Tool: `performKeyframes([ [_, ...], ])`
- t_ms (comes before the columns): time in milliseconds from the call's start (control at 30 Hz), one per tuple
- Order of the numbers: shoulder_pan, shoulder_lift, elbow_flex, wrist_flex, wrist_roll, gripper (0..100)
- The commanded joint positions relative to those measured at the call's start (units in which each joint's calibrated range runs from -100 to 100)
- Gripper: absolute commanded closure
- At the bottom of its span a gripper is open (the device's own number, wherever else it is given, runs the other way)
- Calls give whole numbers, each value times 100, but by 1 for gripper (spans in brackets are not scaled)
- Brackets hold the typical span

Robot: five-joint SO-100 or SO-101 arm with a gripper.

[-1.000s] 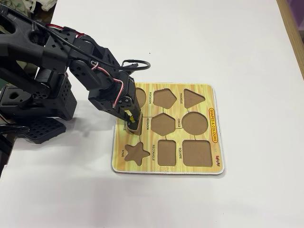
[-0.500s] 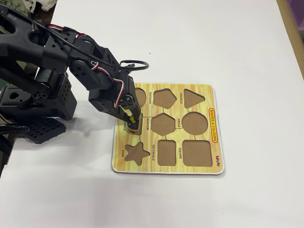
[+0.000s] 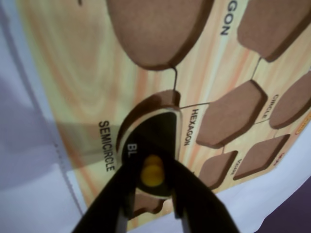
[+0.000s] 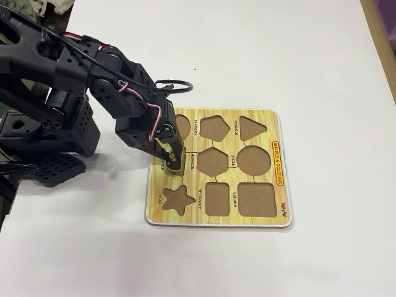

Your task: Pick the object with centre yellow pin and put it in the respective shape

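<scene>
In the wrist view, the gripper [image 3: 153, 187] was closed on the yellow knob of the black half-disc piece [image 3: 150, 141], which was held over the SEMICIRCLE cut-out [image 3: 146, 109], a brown gap showing along its curved edge. In the fixed view, the gripper [image 4: 174, 162] stood at the left edge of the board [image 4: 216, 216]; white table [image 4: 260, 55] lay open all around.

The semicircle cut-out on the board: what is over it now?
The black half-disc piece is held over the semicircle cut-out, the gripper closed on its yellow knob. Brown floor shows above it; the lower end is hidden.
</scene>
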State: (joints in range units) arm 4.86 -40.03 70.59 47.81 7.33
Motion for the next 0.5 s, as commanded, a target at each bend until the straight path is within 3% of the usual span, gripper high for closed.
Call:
performKeyframes([
  [0,51,-47,-27,-45,20,99],
  [467,256,-55,-27,-54,25,99],
])
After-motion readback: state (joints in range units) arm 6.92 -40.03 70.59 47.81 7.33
